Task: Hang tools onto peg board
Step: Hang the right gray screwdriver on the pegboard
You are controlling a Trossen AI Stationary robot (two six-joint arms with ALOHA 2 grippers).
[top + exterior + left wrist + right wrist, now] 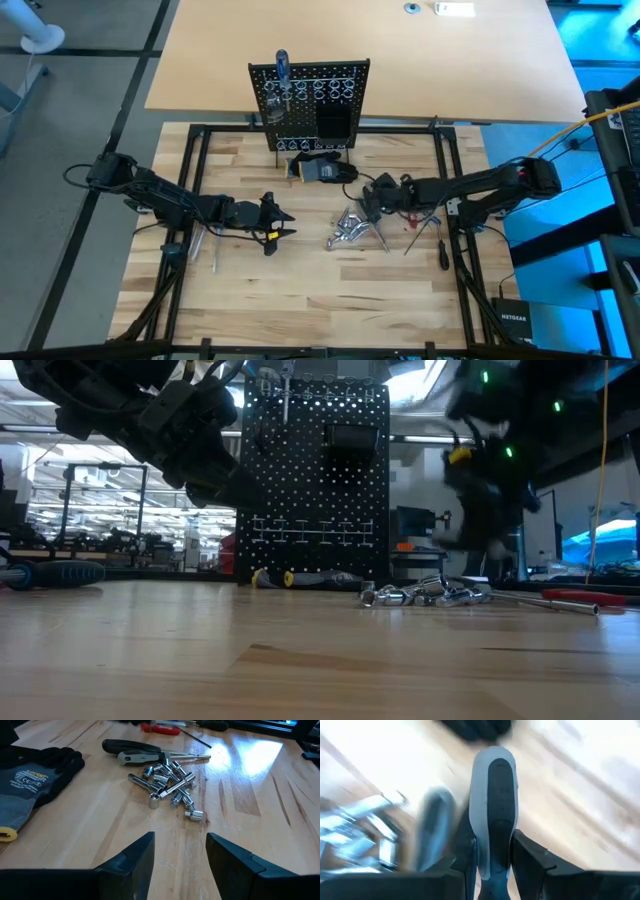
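The black peg board (310,95) stands at the table's far middle, with a blue-handled screwdriver (282,70) stuck in a top ring. Shiny silver pieces (350,230) lie in a heap at the table's middle and also show in the left wrist view (167,780). A black-and-grey-handled screwdriver (137,752) lies just beyond them. My right gripper (370,205) is above the heap's right side, shut on a grey-and-black screwdriver handle (492,795). My left gripper (180,840) is open and empty, left of the heap. My right gripper pinches the grey-and-black handle between its two fingers (525,855), at the handle's lower part (492,862). The handle's rounded end sticks out forward past the fingertips. In the low view the gripper (485,520) is above the table top. The shaft is hidden.
A dark glove (322,168) lies in front of the peg board. A red-handled screwdriver (415,222) and a black one (440,250) lie at the right. A blue-handled one (55,573) lies at the left. A black frame (190,200) borders the work area.
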